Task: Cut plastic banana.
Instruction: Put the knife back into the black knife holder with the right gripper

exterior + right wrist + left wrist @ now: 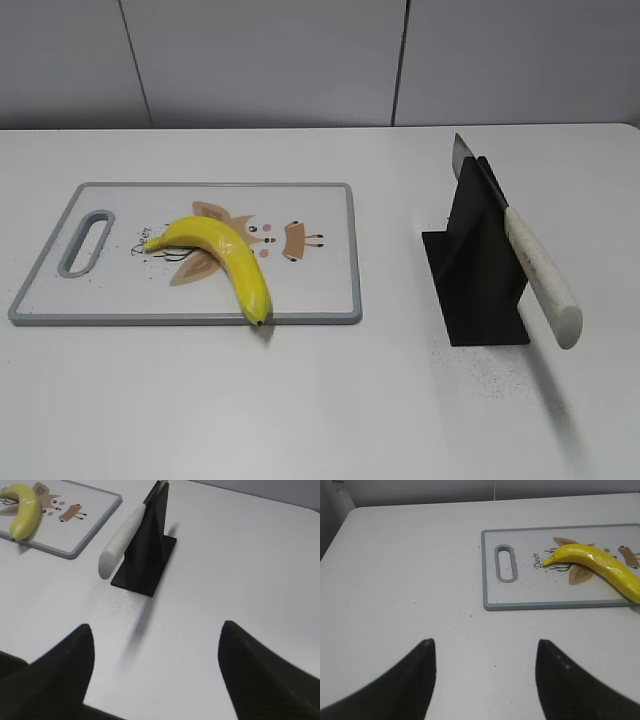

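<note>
A yellow plastic banana (220, 250) lies on a white cutting board (320, 290) with a grey rim, left of centre. It also shows in the left wrist view (600, 567) and the right wrist view (24, 510). A knife with a white handle (540, 275) rests slanted in a black stand (480, 275) at the right; the right wrist view shows the handle (122, 540) too. My left gripper (485, 647) is open and empty over bare table, short of the board (495, 592). My right gripper (157, 630) is open and empty, short of the stand (147, 555). Neither gripper shows in the exterior view.
The white table ends at a grey wall (300, 60) behind. The board has a handle slot (88, 240) at its left end. The table's near edge shows at the bottom left of the right wrist view (50, 707).
</note>
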Action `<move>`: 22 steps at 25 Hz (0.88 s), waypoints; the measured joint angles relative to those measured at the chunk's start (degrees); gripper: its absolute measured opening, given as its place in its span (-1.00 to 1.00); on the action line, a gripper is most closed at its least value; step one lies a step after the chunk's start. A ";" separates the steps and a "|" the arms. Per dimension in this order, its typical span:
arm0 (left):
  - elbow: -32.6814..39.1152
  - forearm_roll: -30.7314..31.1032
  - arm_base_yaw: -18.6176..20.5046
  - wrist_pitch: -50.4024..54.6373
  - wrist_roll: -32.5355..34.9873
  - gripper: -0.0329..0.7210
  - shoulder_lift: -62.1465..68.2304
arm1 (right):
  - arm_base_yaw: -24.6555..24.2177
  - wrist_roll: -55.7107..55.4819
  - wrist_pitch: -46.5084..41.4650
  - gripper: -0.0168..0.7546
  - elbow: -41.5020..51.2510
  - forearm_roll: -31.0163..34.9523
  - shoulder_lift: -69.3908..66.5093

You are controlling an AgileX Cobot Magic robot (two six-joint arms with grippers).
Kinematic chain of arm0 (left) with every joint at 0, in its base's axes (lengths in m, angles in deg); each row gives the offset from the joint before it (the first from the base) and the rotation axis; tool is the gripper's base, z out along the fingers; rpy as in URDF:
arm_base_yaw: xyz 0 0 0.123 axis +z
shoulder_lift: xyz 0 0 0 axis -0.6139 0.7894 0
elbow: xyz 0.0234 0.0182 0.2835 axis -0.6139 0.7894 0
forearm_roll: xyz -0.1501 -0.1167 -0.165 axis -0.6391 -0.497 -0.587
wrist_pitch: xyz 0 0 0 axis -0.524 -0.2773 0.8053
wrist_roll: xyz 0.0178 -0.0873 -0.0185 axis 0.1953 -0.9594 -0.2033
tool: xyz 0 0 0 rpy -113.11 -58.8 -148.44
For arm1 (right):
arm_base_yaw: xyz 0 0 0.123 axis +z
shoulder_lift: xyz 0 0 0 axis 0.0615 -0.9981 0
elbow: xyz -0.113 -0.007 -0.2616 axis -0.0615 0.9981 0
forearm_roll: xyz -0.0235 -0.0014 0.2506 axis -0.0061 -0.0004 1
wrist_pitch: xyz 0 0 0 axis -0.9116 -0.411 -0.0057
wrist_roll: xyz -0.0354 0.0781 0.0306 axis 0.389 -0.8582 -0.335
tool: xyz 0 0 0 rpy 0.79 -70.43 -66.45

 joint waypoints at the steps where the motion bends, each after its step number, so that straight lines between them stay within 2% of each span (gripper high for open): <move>1: 0.00 0.00 0.00 0.00 0.00 0.66 0.00 | -1.31 0.00 0.00 0.55 0.00 0.00 0.00; 8: 0.00 0.00 0.00 0.00 0.00 0.66 0.00 | -11.97 0.00 0.00 0.55 0.00 0.00 0.00; 12: 0.00 0.00 0.00 0.00 0.00 0.66 0.00 | -16.41 0.00 0.00 0.55 0.00 0.00 0.00; 22: 0.00 0.00 0.00 0.00 0.00 0.66 0.00 | -17.94 0.00 0.00 0.55 0.00 0.00 0.00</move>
